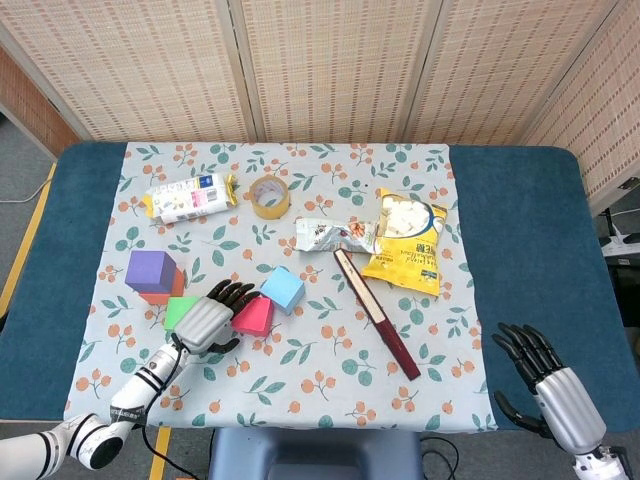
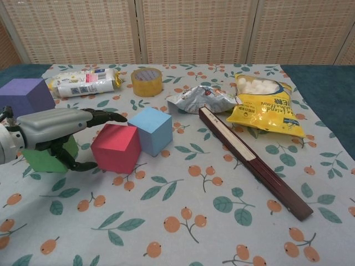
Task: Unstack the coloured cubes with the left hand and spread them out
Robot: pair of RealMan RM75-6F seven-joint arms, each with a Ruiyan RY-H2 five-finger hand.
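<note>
A purple cube (image 1: 149, 268) sits on an orange cube (image 1: 161, 296) at the left of the cloth; the purple cube (image 2: 26, 95) also shows in the chest view. A green cube (image 1: 178, 311) (image 2: 46, 159) lies on the cloth just in front of them. A red cube (image 1: 256, 316) (image 2: 115, 148) and a blue cube (image 1: 283, 288) (image 2: 151, 129) stand side by side to the right. My left hand (image 1: 208, 320) (image 2: 51, 126) hovers over the green cube, fingers stretched toward the red cube, thumb in front of the green one, holding nothing. My right hand (image 1: 547, 387) is off the table's near right corner, fingers apart.
A dark red flat box (image 1: 376, 312) lies diagonally right of the cubes. Behind are a yellow snack bag (image 1: 407, 241), a silver wrapper (image 1: 335, 235), a tape roll (image 1: 269, 196) and a white packet (image 1: 188, 197). The floral cloth (image 1: 330, 370) covers the blue table.
</note>
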